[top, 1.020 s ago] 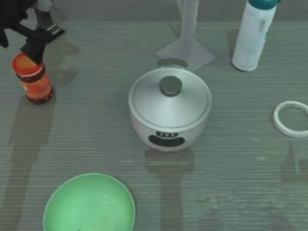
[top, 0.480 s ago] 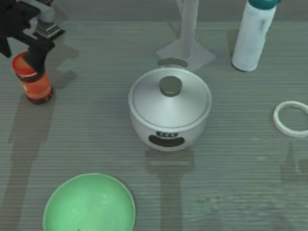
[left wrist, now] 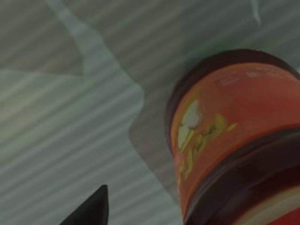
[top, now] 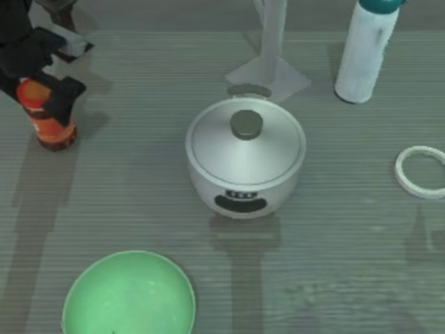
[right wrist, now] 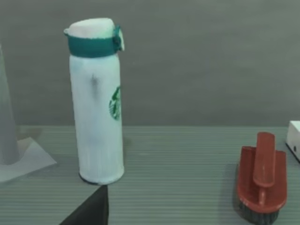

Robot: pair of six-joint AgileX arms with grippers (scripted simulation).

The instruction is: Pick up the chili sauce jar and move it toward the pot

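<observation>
1. The chili sauce jar (top: 49, 118) stands upright on the surface (top: 139, 209) at the far left side, well apart from the pot (top: 245, 156).
2. The pot sits near the middle of the surface with its lid on.
3. The left claw (top: 38, 83) is right over the top of the jar, with a dark finger on each side of the lid.
4. The fingers look apart, not squeezing, but the top view is crowded there, so I may be wrong.
5. In the left wrist view the jar (left wrist: 234, 140) fills much of the picture, so the claw is very close to it.
6. The step in hand looks like the reach for the jar. The pick-up is not yet done.
7. Next, the claw should squeeze the jar, lift it straight up, then carry it right toward the pot.
8. The right arm is out of the top view. Its wrist view shows a white bottle (right wrist: 96, 103) and a red brush (right wrist: 260, 180).
</observation>
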